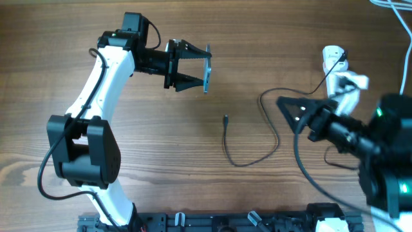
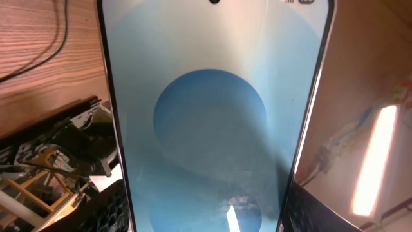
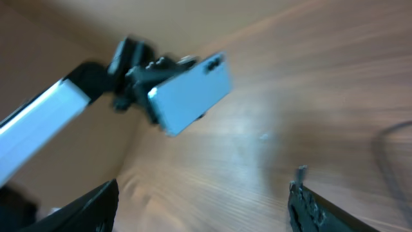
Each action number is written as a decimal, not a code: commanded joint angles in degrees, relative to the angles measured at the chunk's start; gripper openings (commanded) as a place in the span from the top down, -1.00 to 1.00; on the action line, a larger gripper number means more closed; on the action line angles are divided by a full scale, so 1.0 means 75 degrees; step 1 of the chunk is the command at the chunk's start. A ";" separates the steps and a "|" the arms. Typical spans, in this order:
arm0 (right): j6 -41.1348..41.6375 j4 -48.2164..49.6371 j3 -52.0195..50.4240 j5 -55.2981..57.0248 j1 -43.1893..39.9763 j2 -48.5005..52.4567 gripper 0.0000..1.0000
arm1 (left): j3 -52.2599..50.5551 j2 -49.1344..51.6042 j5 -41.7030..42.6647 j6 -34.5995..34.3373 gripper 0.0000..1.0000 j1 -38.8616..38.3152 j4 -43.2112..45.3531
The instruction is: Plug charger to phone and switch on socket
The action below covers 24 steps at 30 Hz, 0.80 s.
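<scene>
My left gripper (image 1: 205, 67) is shut on the phone (image 1: 208, 59) and holds it up off the table, edge-on from overhead. The phone's glowing teal screen (image 2: 212, 116) fills the left wrist view, with a finger on each long edge. The phone also shows, blurred, in the right wrist view (image 3: 190, 92). The charger, a thin black cable (image 1: 243, 164), lies loose on the wood with its plug tip (image 1: 225, 118) free at mid-table. My right gripper (image 1: 291, 113) is open and empty, right of the plug tip. The white socket (image 1: 337, 64) lies at the far right, partly hidden by my right arm.
A thick white cord (image 1: 403, 29) runs off the top right corner. The black cable loops close in front of my right gripper. A stretch of cable (image 2: 59, 32) shows at the top left of the left wrist view. The arm bases stand along the table's near edge.
</scene>
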 commanded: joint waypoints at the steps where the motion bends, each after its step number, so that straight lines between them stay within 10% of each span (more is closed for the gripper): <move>1: -0.0472 -0.0291 0.0289 -0.0568 0.0600 0.0443 -0.69 | 0.0198 -0.0268 0.0108 -0.0070 -0.26 0.0020 0.0017; 12: 0.0577 -0.3346 0.3681 0.6971 0.5429 0.3357 -0.76 | 0.0198 -0.0268 0.0102 -0.0070 -0.25 0.0020 0.0023; 24: 0.1160 -0.2906 0.5817 0.7784 0.6213 0.6018 -0.68 | 0.0198 -0.0268 0.0099 -0.0073 -0.25 0.0020 0.0017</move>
